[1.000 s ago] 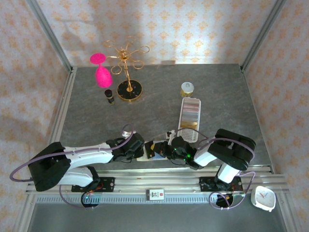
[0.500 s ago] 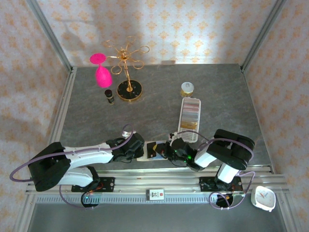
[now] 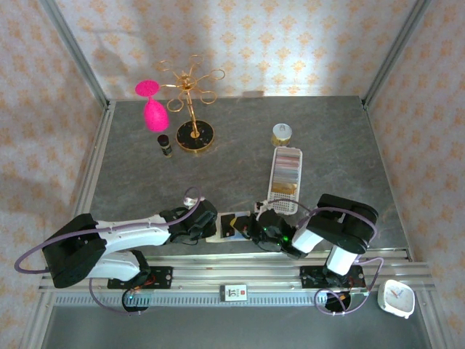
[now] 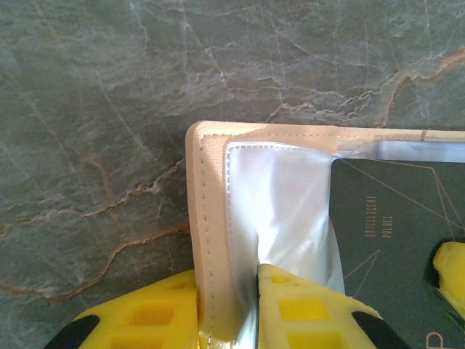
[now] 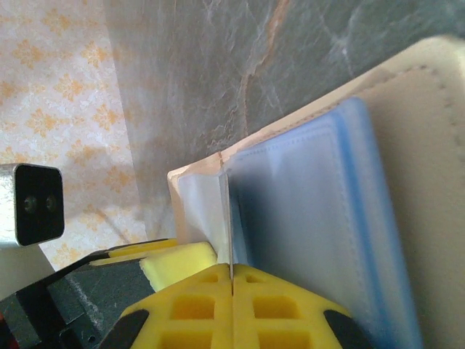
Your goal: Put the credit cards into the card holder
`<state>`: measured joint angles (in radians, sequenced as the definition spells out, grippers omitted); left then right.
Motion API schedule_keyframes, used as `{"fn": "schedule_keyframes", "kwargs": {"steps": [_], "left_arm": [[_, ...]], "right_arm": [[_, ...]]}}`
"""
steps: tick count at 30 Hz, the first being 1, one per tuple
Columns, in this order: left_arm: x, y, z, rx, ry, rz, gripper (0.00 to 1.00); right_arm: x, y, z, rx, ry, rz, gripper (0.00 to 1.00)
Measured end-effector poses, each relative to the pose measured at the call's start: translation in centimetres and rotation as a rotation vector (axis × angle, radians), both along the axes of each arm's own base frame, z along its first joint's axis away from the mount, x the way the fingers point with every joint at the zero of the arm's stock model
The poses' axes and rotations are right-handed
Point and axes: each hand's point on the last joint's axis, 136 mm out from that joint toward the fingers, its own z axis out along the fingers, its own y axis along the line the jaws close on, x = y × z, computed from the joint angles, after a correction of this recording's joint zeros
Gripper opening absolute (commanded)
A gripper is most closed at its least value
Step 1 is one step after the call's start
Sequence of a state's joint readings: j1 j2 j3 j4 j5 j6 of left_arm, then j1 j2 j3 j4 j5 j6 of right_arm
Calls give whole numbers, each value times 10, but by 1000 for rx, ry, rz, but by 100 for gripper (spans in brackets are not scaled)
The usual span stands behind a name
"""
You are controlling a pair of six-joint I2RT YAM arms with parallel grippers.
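Observation:
The beige card holder (image 4: 207, 218) lies open on the grey table near the front edge, its clear sleeve (image 4: 276, 196) showing. My left gripper (image 4: 229, 291) is part open around the holder's cover edge and sleeve. A dark credit card (image 4: 392, 233) sits partly in the sleeve. From the right, my right gripper (image 5: 231, 273) is shut on this card, seen edge-on as a thin line (image 5: 229, 211) beside the bluish sleeves (image 5: 312, 218). From above, the holder (image 3: 218, 234) lies between the left gripper (image 3: 205, 227) and the right gripper (image 3: 252, 228).
A long white perforated tray (image 3: 284, 177) lies behind the right arm, with a small jar (image 3: 282, 133) beyond it. At the back left stand a gold rack (image 3: 192, 109), a pink goblet (image 3: 152, 109) and a small dark bottle (image 3: 166, 144). A metal rail (image 3: 232, 270) runs along the near edge.
My right gripper has edged a little to the left with the card, toward the holder. The left gripper has kept its place.

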<state>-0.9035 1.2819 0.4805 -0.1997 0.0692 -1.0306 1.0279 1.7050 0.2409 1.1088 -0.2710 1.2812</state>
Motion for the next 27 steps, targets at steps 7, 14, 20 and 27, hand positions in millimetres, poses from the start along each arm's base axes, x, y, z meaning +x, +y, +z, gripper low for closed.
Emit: {"fn": "schedule_keyframes", "kwargs": {"steps": [7,14,20,27], "left_arm": [[0,0,0,0,0,0,20],[0,0,0,-1,0,0,20],[0,0,0,-1,0,1,19],[0,1,0,-2,-1,2,20]], "right_arm": [[1,-3,2,-18,-8,-22,0],[-1,-3,-1,-37,-5,-20,0],[0,6,-2,-28,-12,-7,0],[0,12,-1,-6,-19,4,0]]}}
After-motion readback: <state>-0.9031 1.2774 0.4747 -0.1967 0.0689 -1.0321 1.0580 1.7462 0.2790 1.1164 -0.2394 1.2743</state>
